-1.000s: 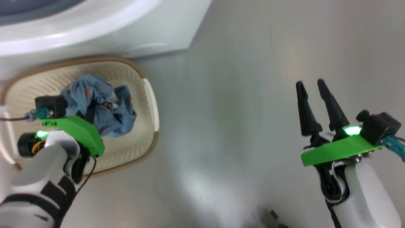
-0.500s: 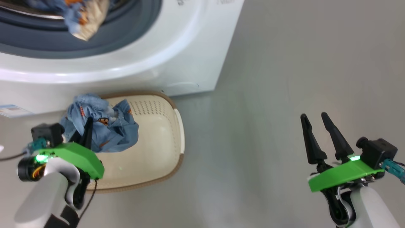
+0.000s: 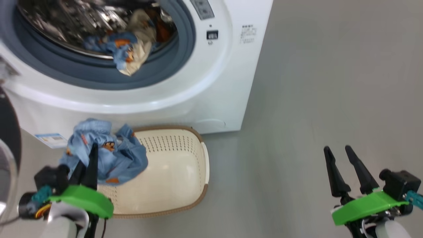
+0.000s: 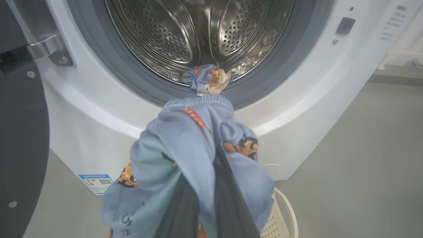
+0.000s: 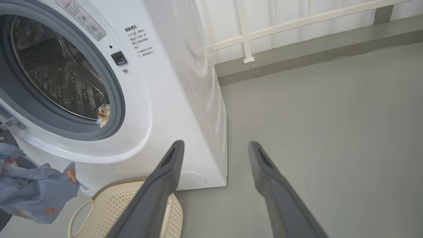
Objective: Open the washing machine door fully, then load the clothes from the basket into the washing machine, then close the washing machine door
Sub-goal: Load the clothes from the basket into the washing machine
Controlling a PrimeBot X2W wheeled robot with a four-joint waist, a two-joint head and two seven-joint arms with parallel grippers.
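left gripper (image 3: 86, 162): jaws closed narrow, clamped on a fold of a blue garment (image 3: 122, 162). the cloth bunches around both dark fingers, so the tips are hidden in the left wrist view. the garment is light blue with orange prints and hangs from the fingers in a loose bundle.

the held garment hangs over the left end of the basket (image 3: 172, 142), in front of the lower panel of the washing machine (image 3: 231, 82). the basket stands on the floor (image 3: 297, 115), close against the front of the machine, below the opening.

a second garment (image 3: 127, 54), blue with cream and orange patches, lies at the lower lip of the drum (image 4: 198, 29). part of it droops over the grey seal (image 3: 99, 71).

the door (image 4: 23, 138) is open, swung out to the left of the opening on its hinge. a small blue label (image 3: 51, 139) sits at the lower left corner of the machine front.

right gripper (image 3: 337, 148): jaws spread wide, holding nothing. it hangs above bare floor, well apart from the basket and to the right of the machine.
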